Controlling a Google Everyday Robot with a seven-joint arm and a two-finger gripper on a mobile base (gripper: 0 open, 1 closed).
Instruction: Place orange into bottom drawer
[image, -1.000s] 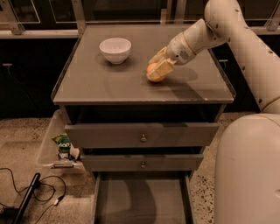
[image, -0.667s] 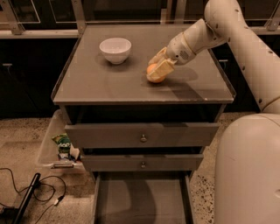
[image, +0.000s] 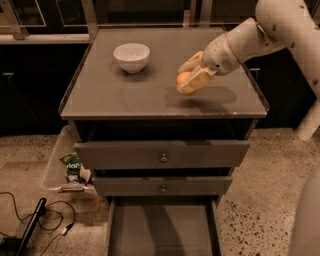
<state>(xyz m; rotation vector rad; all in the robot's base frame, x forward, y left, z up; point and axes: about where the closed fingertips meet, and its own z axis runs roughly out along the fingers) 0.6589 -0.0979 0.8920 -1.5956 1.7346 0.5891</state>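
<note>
i have the gripper (image: 189, 83) over the right half of the cabinet top (image: 125, 97), wrist coming in from the right, and its pale fingers (image: 199, 80) are pinching the orange (image: 182, 78) from either side, only the left face of the fruit showing between them. the orange hangs low over the cabinet top, lifted clear of the surface. the side-on grip makes sense to me for a round smooth fruit that would roll if nudged from above. the white bowl (image: 131, 56) stands well apart at the back left, out of the arm's way. the bottom drawer (image: 160, 232) is pulled out below, floor bare, so the drop spot is ready; the two knobbed drawers (image: 163, 158) above it are pushed in and won't block a descent in front of them. i judge this as the carry step, just begun. next it needs a swing forward past the front edge and down. risk: the orange slipping out during the long drop.
</note>
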